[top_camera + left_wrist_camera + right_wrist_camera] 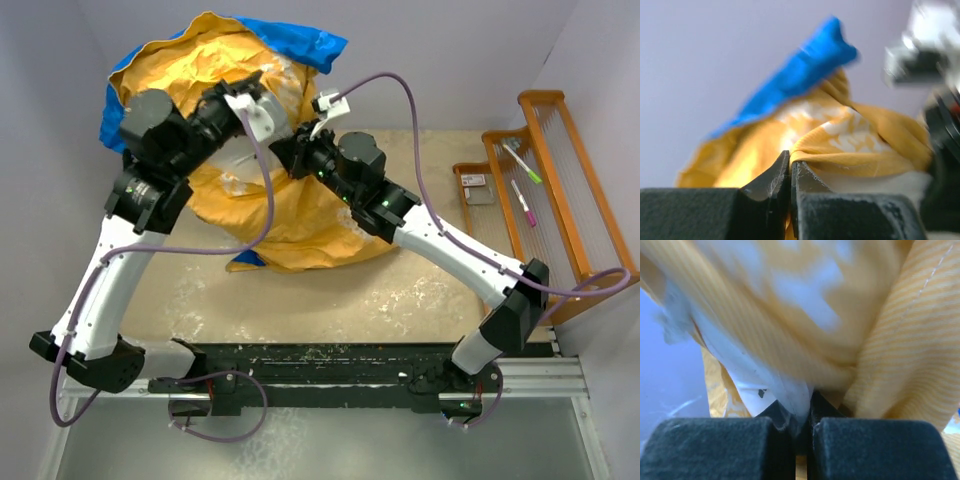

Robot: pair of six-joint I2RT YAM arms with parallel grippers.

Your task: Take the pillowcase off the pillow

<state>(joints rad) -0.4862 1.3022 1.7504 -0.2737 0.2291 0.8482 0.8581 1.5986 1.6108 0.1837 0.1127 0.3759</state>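
— Between the pressed-together fingers of the left end effector [790, 172], what is pinched?
— An orange pillowcase [870, 135] fold. A white pillow [747, 372] fold is pinched by the right end effector [807, 415]; everything is held up above the surface.

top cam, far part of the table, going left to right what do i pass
blue fold of the pillowcase → left end effector → right end effector → small orange tray → stepped wooden rack holding markers
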